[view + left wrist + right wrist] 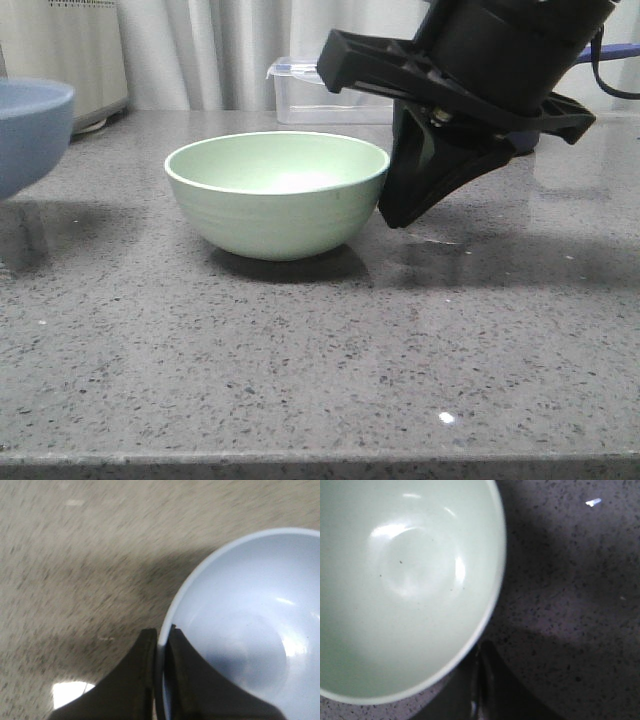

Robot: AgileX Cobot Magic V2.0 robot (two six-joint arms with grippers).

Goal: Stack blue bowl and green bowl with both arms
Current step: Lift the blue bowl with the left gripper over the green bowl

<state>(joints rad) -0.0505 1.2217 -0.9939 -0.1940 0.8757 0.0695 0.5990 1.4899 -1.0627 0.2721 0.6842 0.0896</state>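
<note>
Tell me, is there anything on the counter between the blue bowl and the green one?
No. In the front view only bare grey speckled counter shows between the blue bowl and the green bowl.

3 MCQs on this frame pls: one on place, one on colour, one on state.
1. Where is the green bowl?
A. resting on the table
B. held in the air
C. inside the other bowl

2. What colour is the bowl pinched by the left gripper?
A. red
B. blue
C. white

3. What is inside the green bowl?
A. nothing
B. a spoon
C. water

Key: 1 A, the front view shows its base on the grey table. 2 B, the blue bowl has its rim between the fingers. 3 A, the right wrist view shows a bare interior.
</note>
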